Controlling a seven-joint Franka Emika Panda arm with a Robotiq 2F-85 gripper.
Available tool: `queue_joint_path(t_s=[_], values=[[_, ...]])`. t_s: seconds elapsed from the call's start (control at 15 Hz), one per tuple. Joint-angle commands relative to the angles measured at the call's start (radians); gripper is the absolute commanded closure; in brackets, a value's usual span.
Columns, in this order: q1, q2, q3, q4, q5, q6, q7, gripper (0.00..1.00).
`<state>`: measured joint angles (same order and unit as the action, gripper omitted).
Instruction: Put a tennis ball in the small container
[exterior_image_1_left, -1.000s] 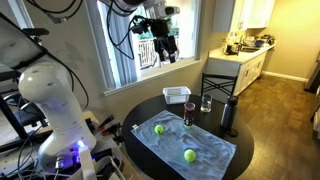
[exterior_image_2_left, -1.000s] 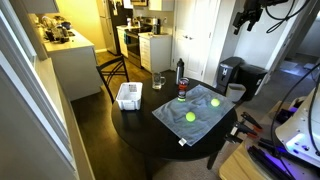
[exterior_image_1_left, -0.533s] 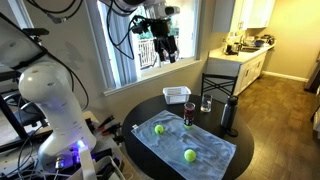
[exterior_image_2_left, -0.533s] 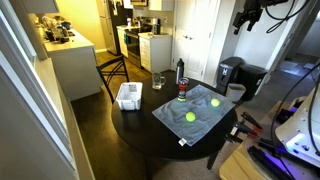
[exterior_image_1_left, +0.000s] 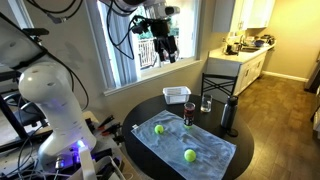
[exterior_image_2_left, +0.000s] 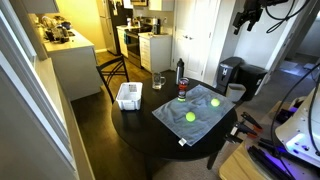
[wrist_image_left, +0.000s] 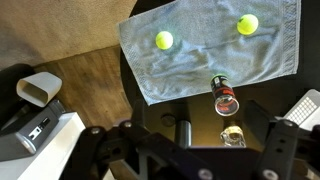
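Gripper (exterior_image_1_left: 164, 47) high above round dark table (exterior_image_2_left: 140, 128), fingers spread wide, nothing held. Tennis ball (exterior_image_1_left: 159, 128) on grey cloth (exterior_image_1_left: 215, 152), second ball (exterior_image_1_left: 190, 154) well apart from it. Small container (exterior_image_1_left: 177, 95) off the cloth, near red-labelled tennis ball can (exterior_image_1_left: 189, 115).

On your table (exterior_image_1_left: 148, 110), the cloth (exterior_image_1_left: 210, 145) carries one tennis ball (exterior_image_1_left: 158, 128) at its left and a second tennis ball (exterior_image_1_left: 189, 154) nearer. Behind the cloth stands the glass (exterior_image_1_left: 189, 114), with the bottle (exterior_image_1_left: 229, 115) to its right and the small container (exterior_image_1_left: 177, 95) farthest.
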<state>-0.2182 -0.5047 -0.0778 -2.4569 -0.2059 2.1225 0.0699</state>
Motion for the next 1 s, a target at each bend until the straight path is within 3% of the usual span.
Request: queue_joint_path(t_s=[0.0, 0.27, 0.53, 0.93], values=[[0.009, 0.000, -0.008, 0.002, -0.005, -0.004, 0.003, 0.00], [0.006, 0.011, -0.070, -0.008, 0.045, 0.063, -0.031, 0.00], [0.014, 0.095, -0.158, 0.001, 0.122, 0.206, -0.085, 0.00], [0.130, 0.290, -0.224, 0.028, 0.407, 0.446, -0.262, 0.00]])
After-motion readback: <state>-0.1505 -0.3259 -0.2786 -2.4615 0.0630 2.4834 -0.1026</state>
